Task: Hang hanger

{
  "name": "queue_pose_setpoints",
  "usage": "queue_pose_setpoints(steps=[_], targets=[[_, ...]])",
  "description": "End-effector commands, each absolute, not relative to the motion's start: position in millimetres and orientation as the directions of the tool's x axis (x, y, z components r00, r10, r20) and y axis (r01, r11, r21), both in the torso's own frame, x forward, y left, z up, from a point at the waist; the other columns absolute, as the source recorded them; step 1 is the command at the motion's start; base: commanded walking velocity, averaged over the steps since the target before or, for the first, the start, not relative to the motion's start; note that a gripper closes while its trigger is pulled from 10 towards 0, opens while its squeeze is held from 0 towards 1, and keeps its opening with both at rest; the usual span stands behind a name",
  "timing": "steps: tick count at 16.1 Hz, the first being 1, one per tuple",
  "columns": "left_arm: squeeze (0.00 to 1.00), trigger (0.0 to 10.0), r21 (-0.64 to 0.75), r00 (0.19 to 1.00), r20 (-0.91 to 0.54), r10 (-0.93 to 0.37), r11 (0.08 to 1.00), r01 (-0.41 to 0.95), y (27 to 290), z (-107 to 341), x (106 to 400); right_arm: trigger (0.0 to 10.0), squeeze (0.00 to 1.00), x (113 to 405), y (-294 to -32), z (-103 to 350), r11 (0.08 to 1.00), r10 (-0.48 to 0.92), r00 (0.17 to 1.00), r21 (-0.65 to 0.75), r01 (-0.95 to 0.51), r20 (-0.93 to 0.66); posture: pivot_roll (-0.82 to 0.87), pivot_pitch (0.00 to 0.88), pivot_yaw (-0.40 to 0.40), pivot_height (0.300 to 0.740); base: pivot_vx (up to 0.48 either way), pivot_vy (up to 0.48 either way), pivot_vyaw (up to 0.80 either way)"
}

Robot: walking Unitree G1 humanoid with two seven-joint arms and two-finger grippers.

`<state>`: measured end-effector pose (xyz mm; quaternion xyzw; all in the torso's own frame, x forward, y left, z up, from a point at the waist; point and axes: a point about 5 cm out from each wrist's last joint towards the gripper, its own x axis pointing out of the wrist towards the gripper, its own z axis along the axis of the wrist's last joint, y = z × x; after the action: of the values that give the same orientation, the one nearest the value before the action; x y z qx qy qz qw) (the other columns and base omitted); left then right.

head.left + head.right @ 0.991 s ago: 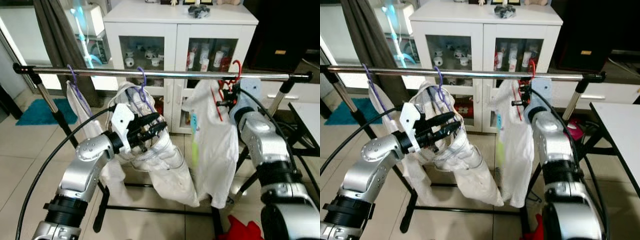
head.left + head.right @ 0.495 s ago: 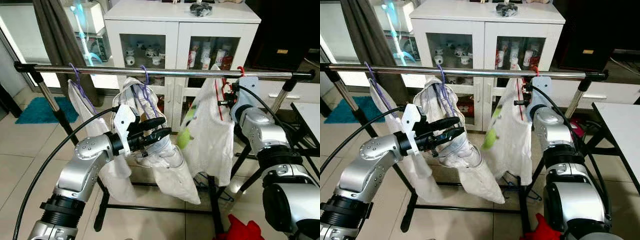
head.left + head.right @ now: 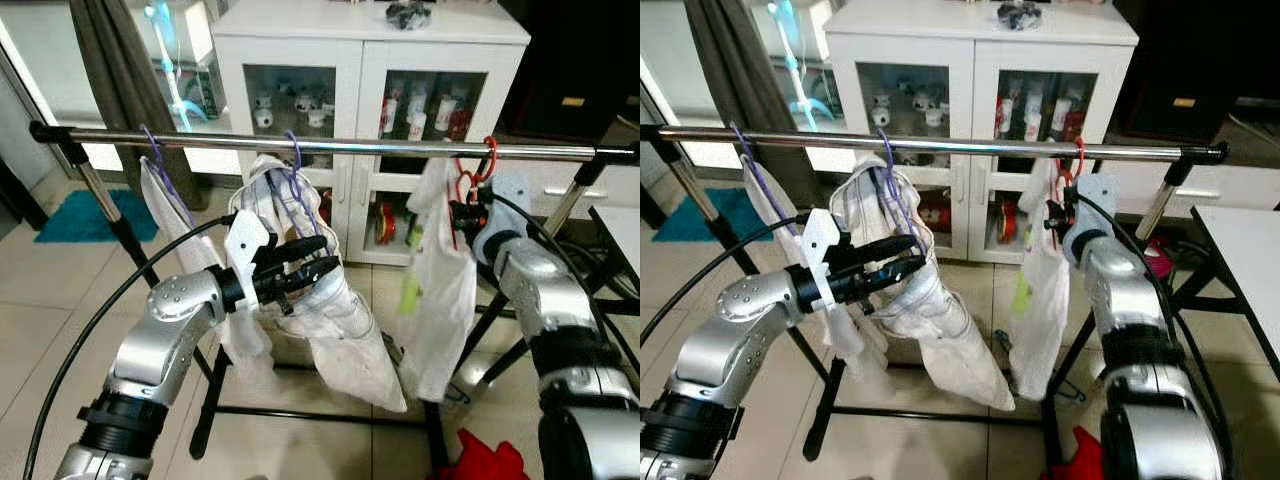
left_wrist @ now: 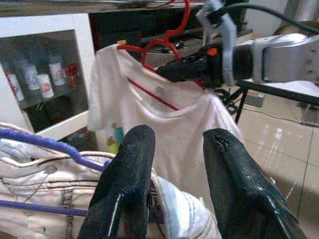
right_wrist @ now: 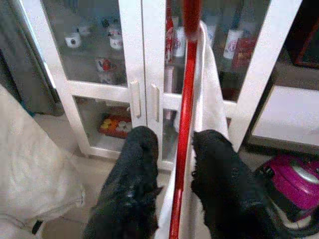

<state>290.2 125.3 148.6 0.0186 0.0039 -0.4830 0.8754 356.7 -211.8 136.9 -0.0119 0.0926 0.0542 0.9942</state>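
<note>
A red hanger (image 3: 487, 160) carrying a white t-shirt (image 3: 440, 290) has its hook over the steel rail (image 3: 350, 146) near the right end. My right gripper (image 3: 462, 213) is just below the rail, open around the red hanger; in the right wrist view the hanger's red arm (image 5: 185, 124) runs between the two black fingers (image 5: 142, 164). My left gripper (image 3: 325, 262) is open in front of a pale garment (image 3: 330, 320) on a purple hanger (image 3: 290, 165), holding nothing. From the left wrist its fingers (image 4: 132, 164) point at the shirt (image 4: 164, 124).
Another purple hanger (image 3: 152, 150) with a white garment hangs at the rail's left. A white glass-door cabinet (image 3: 350, 60) stands right behind the rack. A grey curtain (image 3: 120, 70) and teal mat (image 3: 80, 215) lie far left. Red cloth (image 3: 480, 455) lies on the floor.
The white t-shirt has swung under the rail and now hangs straighter below the right gripper. The hanger's hook sits a little further right. The left arm has barely moved.
</note>
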Motion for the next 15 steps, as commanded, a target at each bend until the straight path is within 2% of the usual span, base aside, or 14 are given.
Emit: queue_pose_setpoints(steps=[1, 3, 4, 6, 9, 10, 11, 15], targets=[[0.0, 10.0, 0.054, 0.594, -0.021, -0.804, 0.592, 0.804, 134, 150, 291, 10.0, 1.0, 351, -212, 152, 0.991, 0.134, 0.983, 0.002, -0.135, -0.124, -0.15, 0.0, 0.053, 0.74, 0.0, 0.0, 0.0], [0.0, 10.0, 0.054, 0.723, -0.051, -0.689, 0.721, 0.691, 144, 144, 297, 10.0, 1.0, 331, -211, 162, 0.987, 0.163, 0.984, 0.025, -0.162, -0.072, -0.15, 0.0, 0.052, 0.74, 0.0, 0.0, 0.0], [0.0, 10.0, 0.058, 0.759, -0.056, -0.649, 0.756, 0.651, 146, 143, 298, 10.0, 1.0, 325, -210, 163, 0.985, 0.171, 0.983, 0.029, -0.169, -0.061, -0.15, 0.0, 0.049, 0.74, 0.0, 0.0, 0.0], [0.0, 10.0, 0.031, 0.863, -0.017, -0.505, 0.862, 0.505, 153, 142, 297, 10.0, 1.0, 294, -202, 165, 0.976, 0.197, 0.98, 0.101, -0.194, -0.021, -0.15, 0.0, 0.038, 0.74, 0.0, 0.0, 0.0], [0.0, 10.0, 0.032, 0.932, 0.025, -0.361, 0.932, 0.36, 158, 143, 287, 10.0, 1.0, 260, -192, 162, 0.963, 0.192, 0.981, 0.191, -0.189, -0.002, -0.16, 0.0, 0.024, 0.74, 0.0, 0.0, 0.0], [0.0, 10.0, 0.043, 0.95, 0.02, -0.31, 0.95, 0.309, 160, 141, 283, 10.0, 0.0, 249, -188, 155, 0.967, 0.18, 0.983, 0.187, -0.173, -0.021, -0.16, 0.0, 0.015, 0.74, 0.0, 0.0, 0.0], [0.0, 10.0, 0.048, 0.964, 0.012, -0.267, 0.963, 0.266, 163, 140, 278, 10.0, 0.0, 240, -186, 148, 0.966, 0.149, 0.988, 0.218, -0.136, -0.045, -0.16, 0.0, 0.011, 0.74, 0.0, 0.0, 0.0], [0.0, 10.0, 0.051, 0.974, 0.011, -0.227, 0.973, 0.226, 167, 136, 267, 10.0, 0.0, 225, -189, 142, 0.972, 0.114, 0.991, 0.214, -0.096, -0.071, -0.16, 0.0, 0.003, 0.74, 0.0, 0.0, 0.0]])
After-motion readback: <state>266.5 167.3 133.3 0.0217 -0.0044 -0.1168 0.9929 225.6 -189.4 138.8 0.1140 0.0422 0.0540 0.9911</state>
